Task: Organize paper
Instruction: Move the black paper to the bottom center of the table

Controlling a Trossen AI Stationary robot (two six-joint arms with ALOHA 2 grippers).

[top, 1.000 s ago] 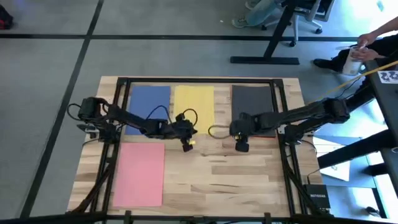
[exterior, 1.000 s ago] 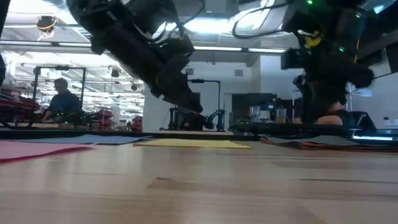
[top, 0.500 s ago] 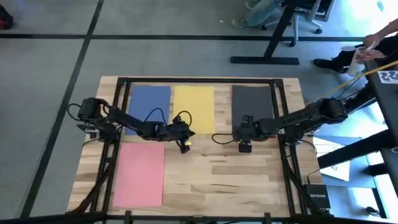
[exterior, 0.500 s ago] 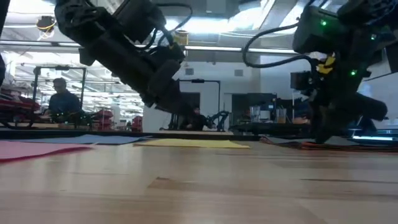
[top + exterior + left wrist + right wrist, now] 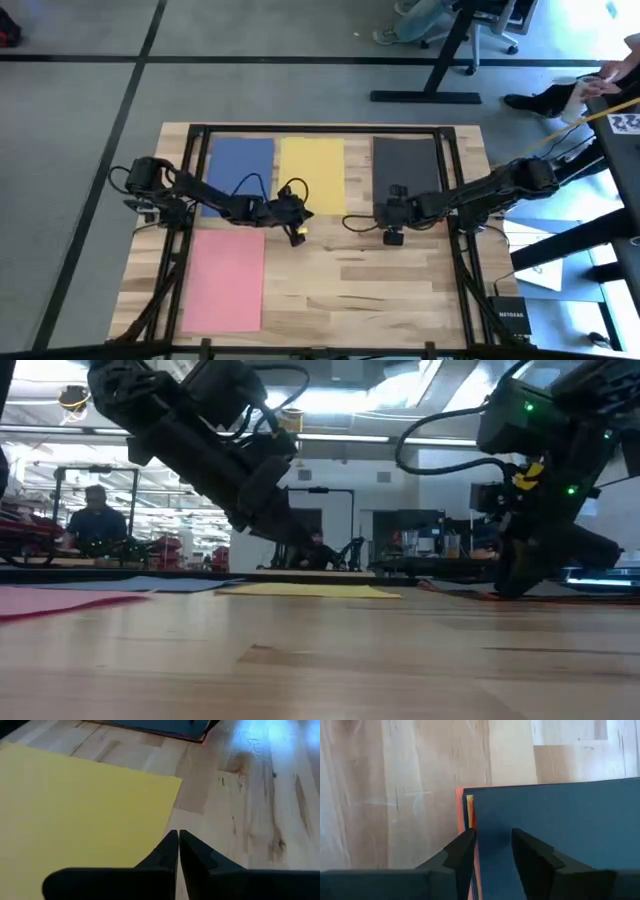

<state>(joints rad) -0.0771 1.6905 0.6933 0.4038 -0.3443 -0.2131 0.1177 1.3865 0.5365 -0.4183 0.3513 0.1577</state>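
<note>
Four sheets of paper lie flat on the wooden desk (image 5: 400, 285) in the high view. A blue sheet (image 5: 240, 165), a yellow sheet (image 5: 312, 170) and a dark grey sheet (image 5: 407, 165) sit side by side along the upper part of the desk, blue at left, yellow in the middle, dark grey at right. A pink sheet (image 5: 224, 279) lies alone at the lower left.

The left end effector (image 5: 298, 232) hangs just past the lower edge of the yellow sheet. In its wrist view its two fingers (image 5: 192, 854) are pressed together with nothing between them, pointing at bare wood beside the yellow edge.

The right end effector (image 5: 392, 236) is at the lower left corner of the dark grey sheet. In its wrist view the fingers (image 5: 462, 852) stand a little apart, straddling that corner, with nothing visibly clamped. An orange sheet (image 5: 460, 810) peeks out from under the dark grey one along that edge.

In the low view, a person (image 5: 96, 520) sits far behind the desk at the left
</note>
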